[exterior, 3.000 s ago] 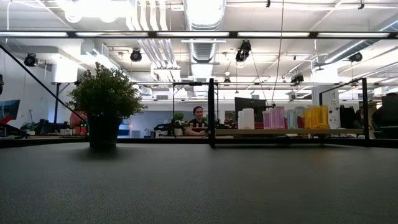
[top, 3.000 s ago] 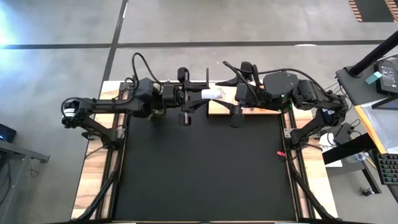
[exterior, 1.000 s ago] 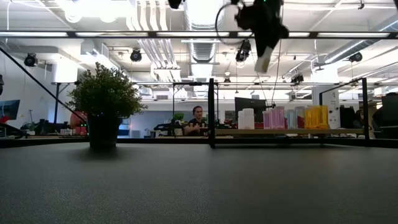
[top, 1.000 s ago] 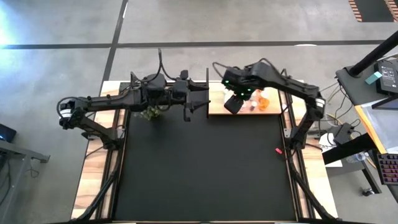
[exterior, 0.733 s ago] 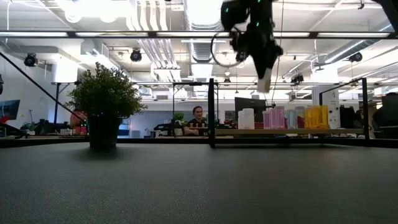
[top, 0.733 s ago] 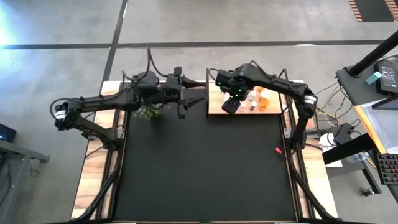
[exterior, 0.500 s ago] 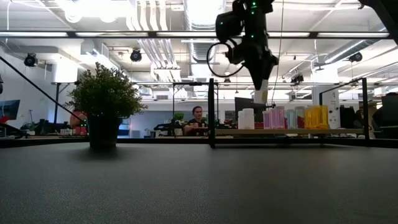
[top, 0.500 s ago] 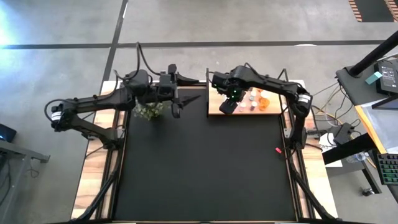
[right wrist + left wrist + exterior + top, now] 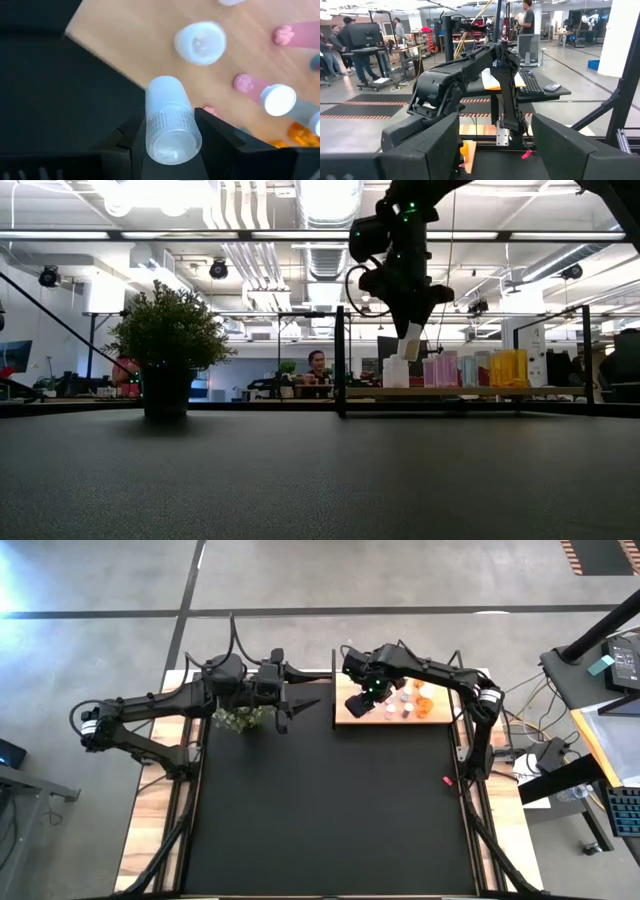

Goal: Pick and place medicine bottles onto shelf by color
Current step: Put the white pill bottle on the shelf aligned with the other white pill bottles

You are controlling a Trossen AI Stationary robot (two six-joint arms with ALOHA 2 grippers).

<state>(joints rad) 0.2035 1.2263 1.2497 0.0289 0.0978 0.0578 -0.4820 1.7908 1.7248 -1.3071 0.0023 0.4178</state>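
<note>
My right gripper (image 9: 408, 330) is shut on a white medicine bottle (image 9: 169, 117) above the left end of the shelf (image 9: 345, 716), a wooden board in a black frame at the table's far edge. On the shelf stand a white bottle (image 9: 396, 370), pink bottles (image 9: 440, 368) and orange ones (image 9: 508, 367). The held bottle (image 9: 411, 343) hangs just above and beside the standing white one (image 9: 200, 42). My left gripper (image 9: 303, 688) stands open in the air left of the shelf, beside the plant, with nothing between its fingers (image 9: 432, 145). My right gripper pinches the white bottle by its ribbed end (image 9: 172, 131) between its two fingers (image 9: 215, 132). The fingers come from above, pointing down. The bottle hangs below them, slightly tilted, its smooth end (image 9: 162, 87) lowest and clear of the shelf board.
A potted green plant (image 9: 170, 345) stands at the far left of the black mat (image 9: 320, 820), under my left arm. The shelf's black upright post (image 9: 340, 360) rises at its left end. A small red speck (image 9: 447, 781) lies near the mat's right edge.
My right gripper has come down toward the shelf's left end with the white bottle, which now hangs just over the standing white one. My left gripper has drawn back toward the table's left, away from the shelf.
</note>
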